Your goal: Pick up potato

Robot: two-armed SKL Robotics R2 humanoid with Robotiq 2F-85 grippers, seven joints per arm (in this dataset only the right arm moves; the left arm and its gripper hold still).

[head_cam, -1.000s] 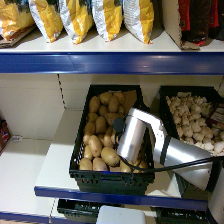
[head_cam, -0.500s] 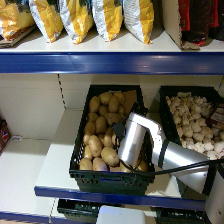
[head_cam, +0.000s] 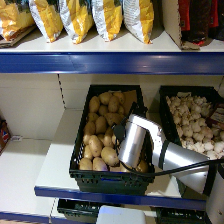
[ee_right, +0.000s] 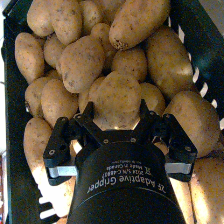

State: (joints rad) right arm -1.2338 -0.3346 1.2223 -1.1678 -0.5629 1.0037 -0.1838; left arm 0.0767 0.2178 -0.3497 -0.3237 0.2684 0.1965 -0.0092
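Observation:
A black crate (head_cam: pixel 107 182) on the middle shelf holds several tan potatoes. In the right wrist view one large oval pale potato (ee_right: pixel 117 97) lies on top of the pile, directly in front of my right gripper (ee_right: pixel 116 114). The gripper is open, with one dark fingertip (ee_right: pixel 88 113) on each side of that potato's near end, close to its skin. In the head view my silver right wrist (head_cam: pixel 134 142) reaches down into the crate's right half and hides the gripper and that potato. Smaller potatoes (ee_right: pixel 80 62) crowd around it.
To the right stands a second black crate (head_cam: pixel 167 100) filled with whitish mushrooms (head_cam: pixel 192 120). A blue-edged shelf (head_cam: pixel 100 62) with snack bags (head_cam: pixel 75 17) hangs above. The crate's wall (ee_right: pixel 197 55) runs close beside the gripper. Bare white shelf (head_cam: pixel 30 160) lies to the crate's left.
My right arm has moved lower, deeper into the potato crate. The potatoes have not visibly shifted.

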